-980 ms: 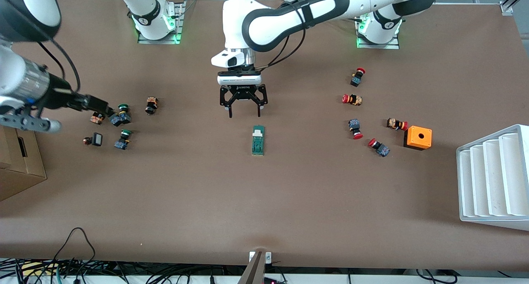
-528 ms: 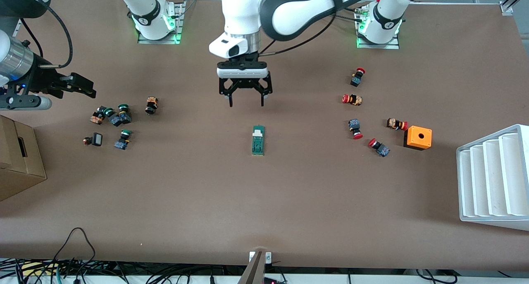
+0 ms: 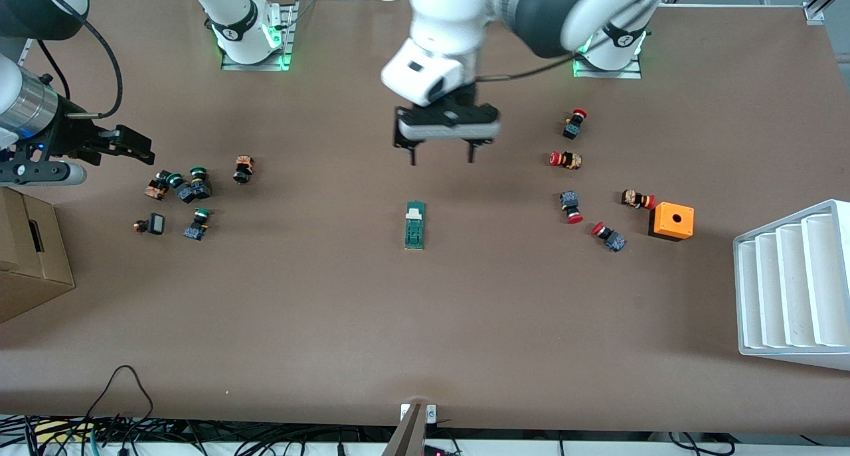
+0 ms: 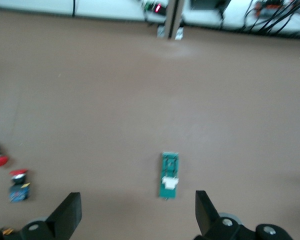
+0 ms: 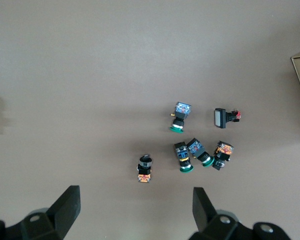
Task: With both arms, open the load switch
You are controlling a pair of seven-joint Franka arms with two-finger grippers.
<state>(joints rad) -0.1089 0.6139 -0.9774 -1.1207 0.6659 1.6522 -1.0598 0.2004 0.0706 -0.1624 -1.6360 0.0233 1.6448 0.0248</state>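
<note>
The load switch is a slim dark-green block that lies flat mid-table, its white tab at the end farther from the front camera. My left gripper hangs open over bare table just off that tab end, with nothing between its fingers. In the left wrist view the load switch lies ahead of the open left gripper, apart from both fingers. My right gripper is open and empty over the table by the green-capped buttons. The right wrist view shows those green-capped buttons ahead of the right gripper.
Red-capped buttons and an orange cube with a hole lie toward the left arm's end. A white ribbed rack stands at that edge. A cardboard box sits at the right arm's end.
The left gripper has swung toward the left arm's end and turned, still open. The right gripper has pulled back from the green-capped buttons, then held still.
</note>
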